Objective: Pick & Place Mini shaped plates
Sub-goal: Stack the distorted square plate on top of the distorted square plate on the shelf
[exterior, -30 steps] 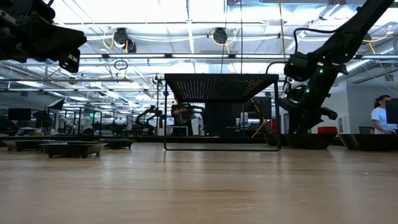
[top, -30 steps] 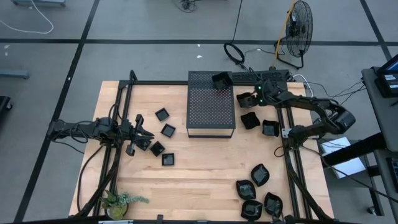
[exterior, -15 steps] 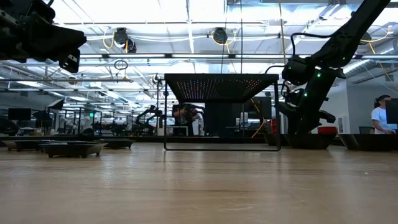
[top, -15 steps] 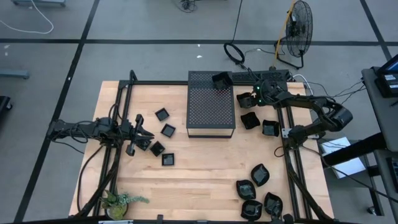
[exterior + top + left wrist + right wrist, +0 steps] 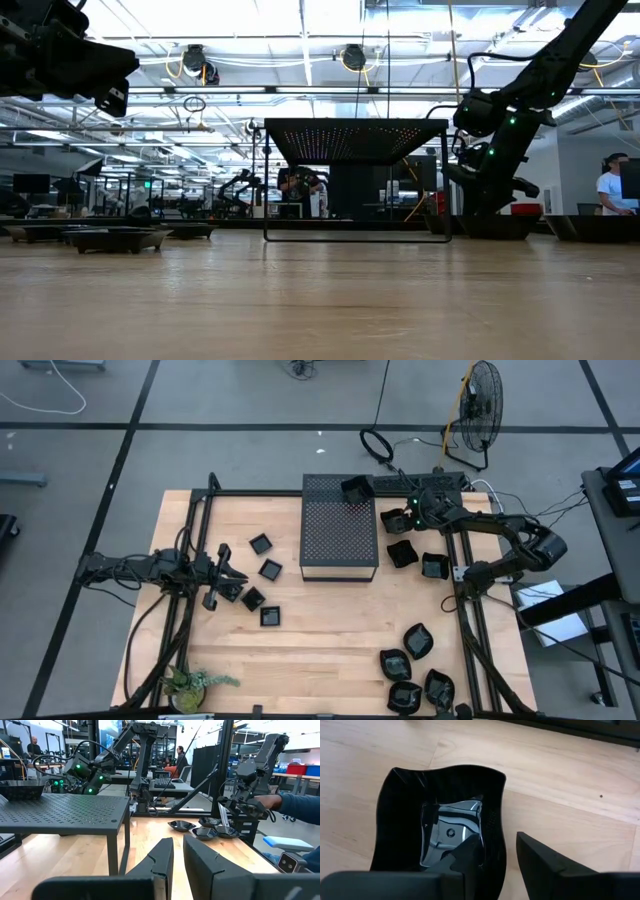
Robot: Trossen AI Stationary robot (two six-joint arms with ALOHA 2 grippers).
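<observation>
Small black plates lie scattered on the wooden table [image 5: 330, 620]. Several square ones [image 5: 270, 569] sit left of centre, and several leaf-shaped ones [image 5: 418, 641] lie at the near right. Three more lie at the far right. My right gripper [image 5: 402, 520] slants down over the farthest of these, a wavy-rimmed plate [image 5: 420, 810]. The gripper [image 5: 496, 842] is open and astride the plate's rim, with one finger inside and one outside. My left gripper [image 5: 178, 842] waits level at the table's left [image 5: 240, 575]. Its fingers are barely apart, with nothing between them. My right gripper has one finger [image 5: 465, 862] inside the plate, close against its side wall [image 5: 492, 827]; I cannot tell whether it touches. The other finger [image 5: 540, 857] stands outside the rim, with bare wood showing between the two. The plate rests flat on the table.
A black perforated stand is at the table's far middle, with one plate [image 5: 354, 489] on its far right corner. A small green plant [image 5: 190, 685] sits at the near left corner. A person's sleeve and hand [image 5: 282, 802] show beyond the table's right side.
</observation>
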